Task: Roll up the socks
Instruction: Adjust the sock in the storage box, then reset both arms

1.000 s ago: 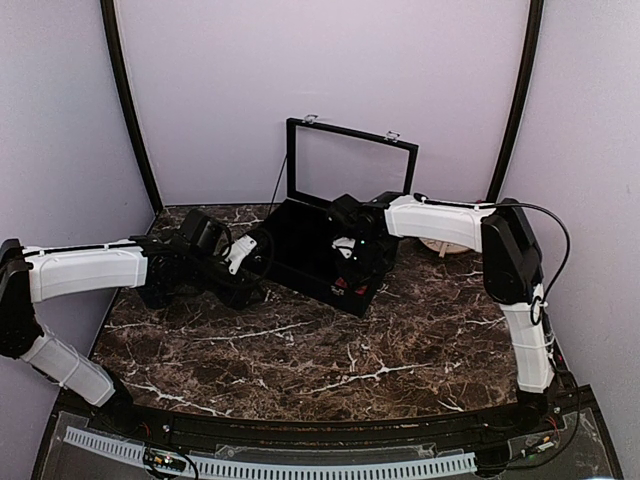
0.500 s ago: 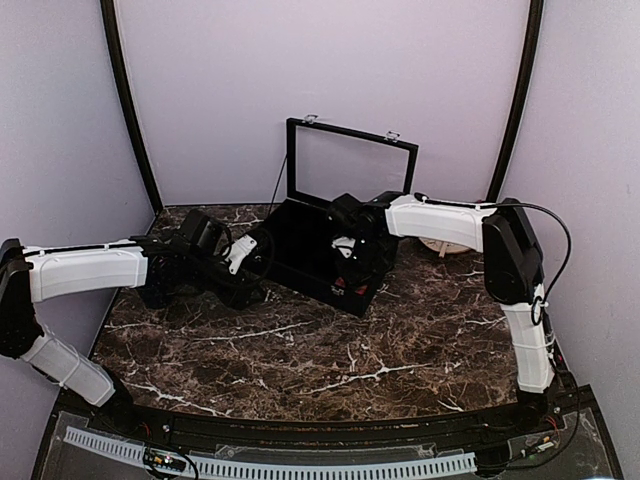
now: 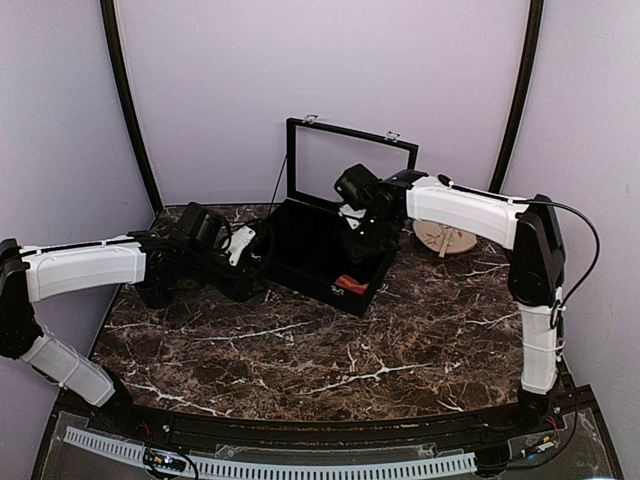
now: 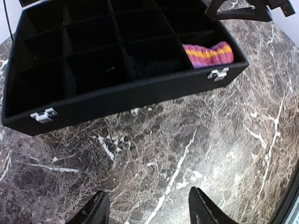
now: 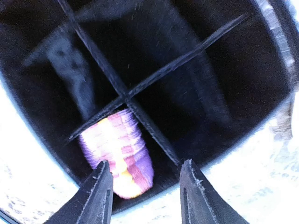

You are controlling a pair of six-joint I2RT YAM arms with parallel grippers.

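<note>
The striped purple, orange and red sock (image 3: 347, 283) lies bundled in the front right compartment of the open black box (image 3: 318, 289). It also shows in the left wrist view as a sock (image 4: 209, 54) and in the right wrist view as a sock (image 5: 119, 154). My right gripper (image 3: 357, 243) hovers above that compartment, open (image 5: 147, 186), holding nothing. My left gripper (image 3: 258, 264) stands open (image 4: 147, 210) over bare marble in front of the box (image 4: 131, 95). The black sock cannot be made out against the dark box interior.
The box lid (image 3: 350, 165) stands upright at the back. Thin dividers (image 5: 126, 98) split the box into several compartments. A round wooden object (image 3: 443, 238) lies right of the box. Metal clasps (image 4: 43, 115) sit on the box's front wall.
My right gripper has risen out of the box and opened, leaving the striped sock in the compartment. The left gripper has shifted slightly and stays open.
</note>
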